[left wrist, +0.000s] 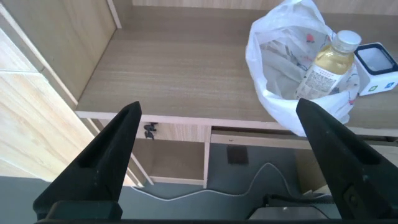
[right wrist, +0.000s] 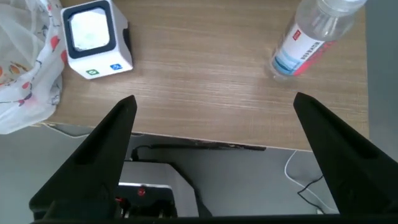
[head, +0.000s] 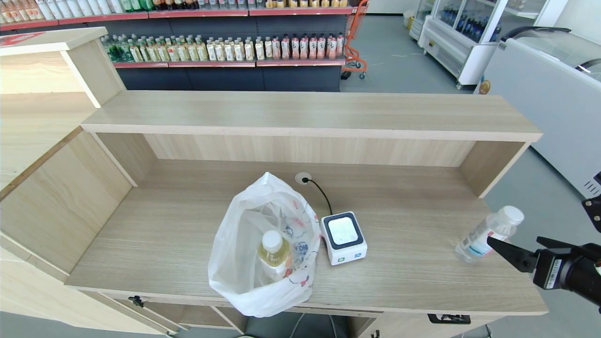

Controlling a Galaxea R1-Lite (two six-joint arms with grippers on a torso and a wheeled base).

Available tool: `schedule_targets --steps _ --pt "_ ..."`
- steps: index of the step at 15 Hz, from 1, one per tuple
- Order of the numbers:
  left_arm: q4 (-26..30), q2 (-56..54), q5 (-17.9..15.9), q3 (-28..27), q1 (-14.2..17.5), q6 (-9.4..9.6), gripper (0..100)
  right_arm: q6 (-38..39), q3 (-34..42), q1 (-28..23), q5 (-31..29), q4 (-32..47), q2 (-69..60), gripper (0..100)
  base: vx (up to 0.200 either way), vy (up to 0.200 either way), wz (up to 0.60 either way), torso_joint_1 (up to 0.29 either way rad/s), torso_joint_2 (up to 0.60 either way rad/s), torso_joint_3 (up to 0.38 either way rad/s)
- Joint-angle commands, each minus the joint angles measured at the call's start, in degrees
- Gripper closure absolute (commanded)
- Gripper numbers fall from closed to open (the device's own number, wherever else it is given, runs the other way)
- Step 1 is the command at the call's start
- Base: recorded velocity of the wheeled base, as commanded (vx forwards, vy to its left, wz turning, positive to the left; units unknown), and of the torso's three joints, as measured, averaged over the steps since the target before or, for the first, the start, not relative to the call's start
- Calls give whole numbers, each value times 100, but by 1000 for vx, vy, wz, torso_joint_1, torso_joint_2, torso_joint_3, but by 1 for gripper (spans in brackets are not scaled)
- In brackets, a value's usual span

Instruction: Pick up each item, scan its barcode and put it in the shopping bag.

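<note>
A white plastic shopping bag (head: 244, 263) stands open near the counter's front edge, with a yellow-drink bottle (head: 273, 251) upright inside it. A white barcode scanner (head: 343, 237) sits just right of the bag. A clear water bottle (head: 488, 233) with a white cap stands at the counter's right end. My right gripper (head: 521, 246) is open, in front of and just right of that bottle, holding nothing. My left gripper (left wrist: 219, 104) is open and empty, off the counter's front edge, with the bag (left wrist: 273, 93) and its bottle (left wrist: 326, 65) ahead to one side. The right wrist view has the scanner (right wrist: 93, 40) and water bottle (right wrist: 314, 37) beyond the open fingers.
The wooden counter (head: 413, 225) has a raised shelf behind and side walls left and right. A black cable (head: 321, 192) runs from the scanner to a hole at the back. Bare counter lies between scanner and water bottle, and left of the bag.
</note>
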Motion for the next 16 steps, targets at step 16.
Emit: schedule_targets --steps 16 --pt "0 -2 0 2 2 -7 0 -229 292 -59 -16 13 -17 0 -13 -75 0 3 3 1"
